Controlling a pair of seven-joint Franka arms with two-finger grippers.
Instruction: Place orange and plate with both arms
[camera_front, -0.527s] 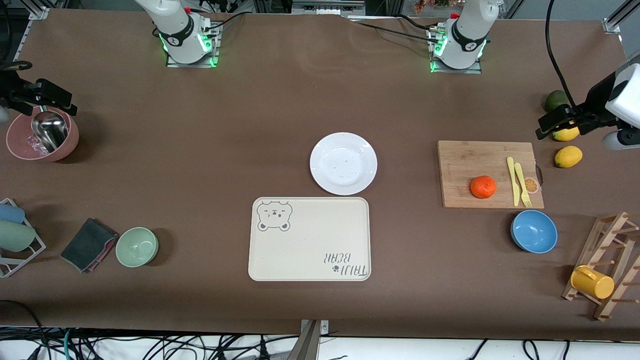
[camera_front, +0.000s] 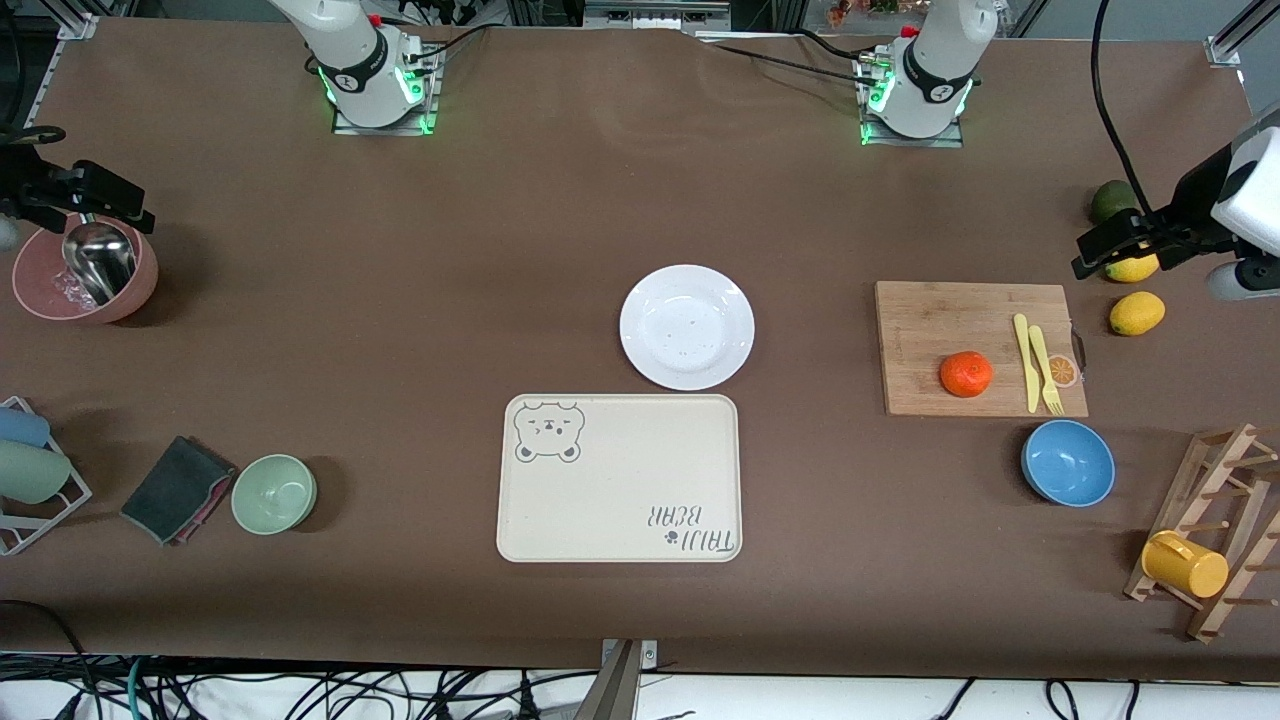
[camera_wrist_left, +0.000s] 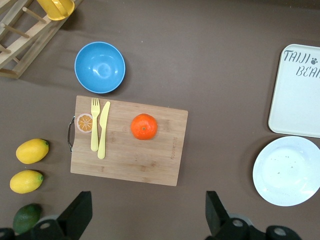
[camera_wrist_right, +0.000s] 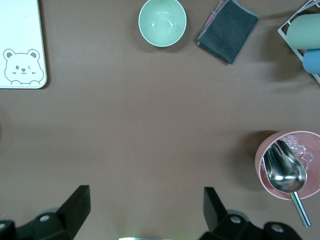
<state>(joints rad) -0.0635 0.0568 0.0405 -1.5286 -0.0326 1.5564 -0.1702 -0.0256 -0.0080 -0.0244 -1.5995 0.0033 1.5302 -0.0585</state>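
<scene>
A brown-covered table (camera_front: 400, 330) fills the scene, the cream bear-print tray (camera_front: 619, 478) at its middle. The round glossy white plate (camera_front: 686, 326) lies just beside the tray, toward the robots; the small orange-red fruit (camera_front: 966, 374) sits on a bamboo board (camera_front: 975, 345) toward the left arm's end. Left gripper (camera_wrist_left: 145, 217) and right gripper (camera_wrist_right: 145, 212) hang with jaws spread wide, empty. The plate looks slippery and breakable, best pinched at its rim; the fruit is light, gripped across its middle
</scene>
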